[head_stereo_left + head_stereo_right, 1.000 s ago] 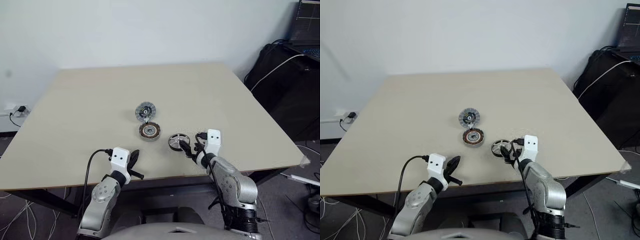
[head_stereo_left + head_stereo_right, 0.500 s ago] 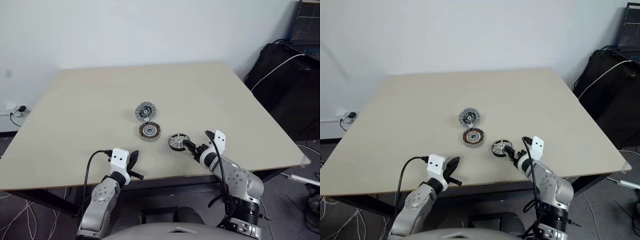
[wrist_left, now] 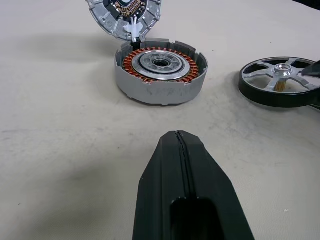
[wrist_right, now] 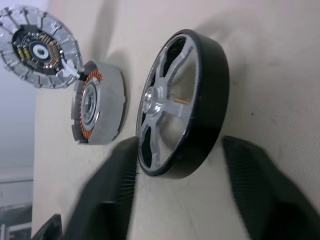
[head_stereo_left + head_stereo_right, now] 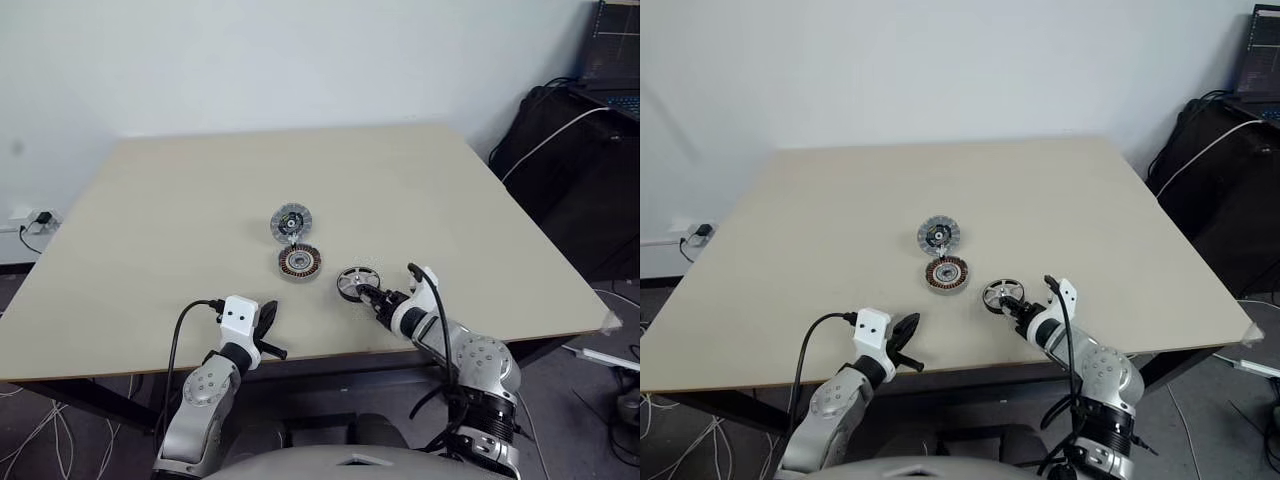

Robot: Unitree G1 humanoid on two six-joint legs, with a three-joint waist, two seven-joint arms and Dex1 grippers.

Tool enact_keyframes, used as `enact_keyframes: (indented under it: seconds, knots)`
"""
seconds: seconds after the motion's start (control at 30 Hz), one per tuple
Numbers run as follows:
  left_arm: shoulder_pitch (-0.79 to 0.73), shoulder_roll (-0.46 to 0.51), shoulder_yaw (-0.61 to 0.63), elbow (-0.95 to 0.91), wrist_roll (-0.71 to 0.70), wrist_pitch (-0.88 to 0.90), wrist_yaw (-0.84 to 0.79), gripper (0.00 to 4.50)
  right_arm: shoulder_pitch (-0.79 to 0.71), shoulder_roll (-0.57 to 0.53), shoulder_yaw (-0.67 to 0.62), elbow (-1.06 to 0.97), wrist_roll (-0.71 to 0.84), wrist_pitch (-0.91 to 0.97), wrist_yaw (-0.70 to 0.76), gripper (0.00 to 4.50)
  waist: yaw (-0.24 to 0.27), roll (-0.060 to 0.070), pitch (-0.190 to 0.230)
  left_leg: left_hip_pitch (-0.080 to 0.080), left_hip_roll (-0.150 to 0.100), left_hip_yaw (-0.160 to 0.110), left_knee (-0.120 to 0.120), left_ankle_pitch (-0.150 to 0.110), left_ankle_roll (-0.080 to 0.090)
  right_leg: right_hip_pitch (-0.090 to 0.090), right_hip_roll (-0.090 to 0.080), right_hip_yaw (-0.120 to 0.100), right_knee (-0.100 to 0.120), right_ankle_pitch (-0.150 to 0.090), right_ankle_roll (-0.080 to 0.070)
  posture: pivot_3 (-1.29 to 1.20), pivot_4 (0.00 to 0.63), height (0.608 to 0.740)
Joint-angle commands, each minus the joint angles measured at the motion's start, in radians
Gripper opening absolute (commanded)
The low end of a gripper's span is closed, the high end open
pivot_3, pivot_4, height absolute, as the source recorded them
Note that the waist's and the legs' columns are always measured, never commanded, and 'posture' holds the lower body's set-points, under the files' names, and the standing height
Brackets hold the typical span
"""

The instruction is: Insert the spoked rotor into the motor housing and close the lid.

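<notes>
Right end effector astride spoked rotor

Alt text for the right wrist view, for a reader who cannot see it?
The right gripper's two black fingers straddle a black-rimmed, silver-spoked rotor lying on the beige table, not yet clamped. Beyond lie a grey housing with copper windings and its ribbed silver lid.

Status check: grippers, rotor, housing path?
Left gripper shut, idle. Right gripper straddling the spoked rotor, not clamped. Motor housing open, lid tilted behind it. Nothing between rotor and housing.
</notes>
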Motion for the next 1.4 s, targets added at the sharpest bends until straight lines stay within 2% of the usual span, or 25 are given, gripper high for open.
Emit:
enact_keyframes:
  seconds: [0.03, 0.17, 0.47, 0.77, 1.07, 1.4]
  knots:
    - [-0.012, 0.003, 0.003, -0.047, -0.002, -0.009, 0.000, 0.00, -0.044, 0.069, 0.009, -0.005, 0.046, -0.023, -0.013, 1.65, 0.000, 0.000, 0.000, 0.000, 0.000, 0.000, 0.000, 0.000, 0.000, 0.000, 0.000, 0.000, 0.000, 0.000, 0.000, 0.00, 0.000, 0.740]
    - [-0.010, 0.004, 0.004, -0.047, -0.001, -0.007, 0.001, 0.00, -0.035, 0.061, 0.009, 0.000, 0.074, -0.028, -0.030, 0.40, 0.000, 0.001, 0.000, 0.000, 0.000, 0.000, 0.000, 0.000, 0.000, 0.000, 0.000, 0.000, 0.000, 0.000, 0.000, 0.00, 0.000, 0.740]
    - [-0.009, 0.005, 0.002, -0.043, -0.001, -0.007, -0.001, 0.00, -0.027, 0.086, -0.041, -0.025, 0.224, -0.006, -0.108, 0.39, 0.000, 0.002, 0.001, 0.000, 0.000, 0.000, 0.000, 0.000, 0.001, 0.000, 0.000, 0.000, 0.000, 0.000, 0.000, 0.00, 0.000, 0.740]
    - [-0.003, 0.006, 0.004, -0.049, -0.004, -0.009, -0.002, 0.00, -0.135, 0.150, -0.027, 0.024, 0.389, -0.065, -0.266, 0.39, -0.007, 0.005, 0.005, -0.001, 0.000, 0.001, 0.000, 0.000, 0.001, 0.000, 0.000, 0.001, 0.000, 0.000, 0.001, 0.00, 0.000, 0.740]
    - [0.015, 0.002, 0.012, -0.066, -0.002, -0.011, 0.012, 0.00, -0.249, 0.145, 0.146, 0.192, 0.310, -0.170, -0.200, 0.39, -0.010, 0.005, 0.004, -0.003, -0.001, 0.002, -0.001, 0.000, 0.003, -0.001, 0.003, 0.002, 0.000, 0.003, -0.005, 0.00, 0.000, 0.740]
    - [0.054, 0.004, 0.019, -0.096, -0.001, -0.010, 0.033, 0.00, -0.343, 0.162, 0.182, 0.385, 0.283, -0.242, -0.119, 0.39, -0.011, 0.005, 0.004, -0.002, -0.001, 0.001, -0.001, 0.000, 0.003, -0.002, 0.005, 0.002, -0.001, 0.003, -0.005, 0.00, 0.000, 0.740]
